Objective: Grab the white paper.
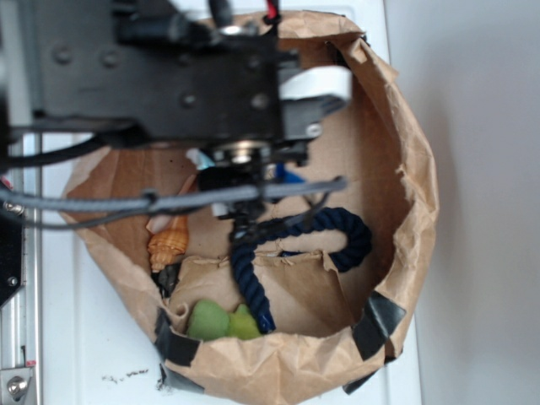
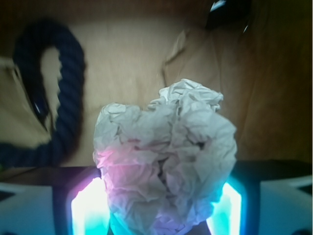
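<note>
Between the gripper [image 2: 159,205] pads sat the white paper [image 2: 166,156], a crumpled, lumpy wad, clamped; brown paper basket [image 2: 274,98] below.

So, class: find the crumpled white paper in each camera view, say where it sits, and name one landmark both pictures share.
Exterior: only a small bit of the white paper is visible, at the left edge of the gripper; the robot arm covers the middle of the paper bag.
Wrist: the white paper fills the lower centre, between the gripper fingers, which glow cyan.
Shared landmark: the dark blue rope, at centre in the exterior view, at left in the wrist view.
</note>
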You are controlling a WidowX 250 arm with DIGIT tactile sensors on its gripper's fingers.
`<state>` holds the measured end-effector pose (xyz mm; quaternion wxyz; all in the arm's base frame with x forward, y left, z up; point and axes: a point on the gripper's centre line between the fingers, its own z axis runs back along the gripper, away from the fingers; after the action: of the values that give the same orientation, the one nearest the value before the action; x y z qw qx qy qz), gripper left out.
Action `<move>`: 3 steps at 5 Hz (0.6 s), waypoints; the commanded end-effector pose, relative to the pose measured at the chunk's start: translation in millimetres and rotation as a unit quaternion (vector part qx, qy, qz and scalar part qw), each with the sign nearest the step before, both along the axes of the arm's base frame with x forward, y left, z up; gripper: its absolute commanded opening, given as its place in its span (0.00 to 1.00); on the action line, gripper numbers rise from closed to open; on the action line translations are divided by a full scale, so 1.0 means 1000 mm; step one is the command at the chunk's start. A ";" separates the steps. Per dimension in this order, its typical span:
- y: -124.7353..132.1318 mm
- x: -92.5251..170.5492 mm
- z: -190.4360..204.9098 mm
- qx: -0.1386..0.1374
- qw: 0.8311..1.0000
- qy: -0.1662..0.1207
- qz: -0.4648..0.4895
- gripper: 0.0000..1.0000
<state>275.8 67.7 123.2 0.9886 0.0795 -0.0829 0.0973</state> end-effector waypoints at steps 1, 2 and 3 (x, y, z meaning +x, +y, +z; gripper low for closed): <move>-0.007 0.014 0.045 -0.002 0.998 -0.059 0.025 0.00; -0.010 0.005 0.068 -0.038 0.997 -0.060 0.019 0.00; -0.016 0.006 0.072 -0.042 0.997 -0.059 0.030 0.00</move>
<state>272.8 53.2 166.1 0.9871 0.0343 -0.0905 0.1274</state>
